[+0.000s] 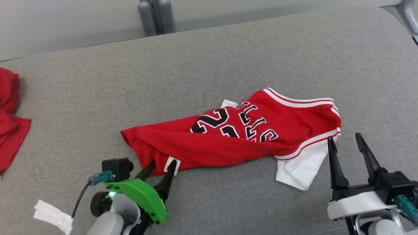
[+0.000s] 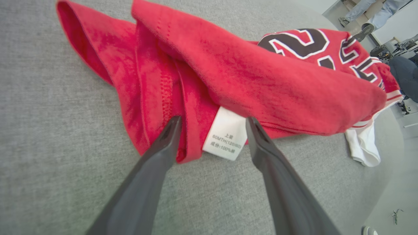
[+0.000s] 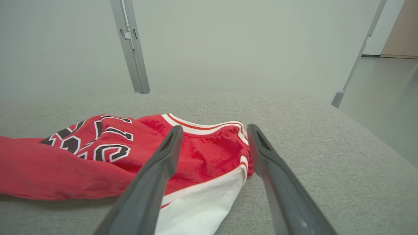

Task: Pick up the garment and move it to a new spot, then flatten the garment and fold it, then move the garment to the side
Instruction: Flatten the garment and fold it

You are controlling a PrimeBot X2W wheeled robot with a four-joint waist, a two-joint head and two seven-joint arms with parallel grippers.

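Observation:
The garment is a red jersey with black-and-white lettering and white sleeves, lying crumpled on the grey cushion. My left gripper stands open at its near left hem. In the left wrist view the white care label and a red fold of the garment lie between the left gripper's spread fingers. My right gripper is open at the jersey's right end, just beside the white sleeve. The right wrist view shows the right gripper with the garment's red and white corner between its fingers.
Another red cloth lies at the cushion's far left edge. A white folded strip sits near my left arm. Grey posts stand behind the cushion. A person's legs are at the far right of the left wrist view.

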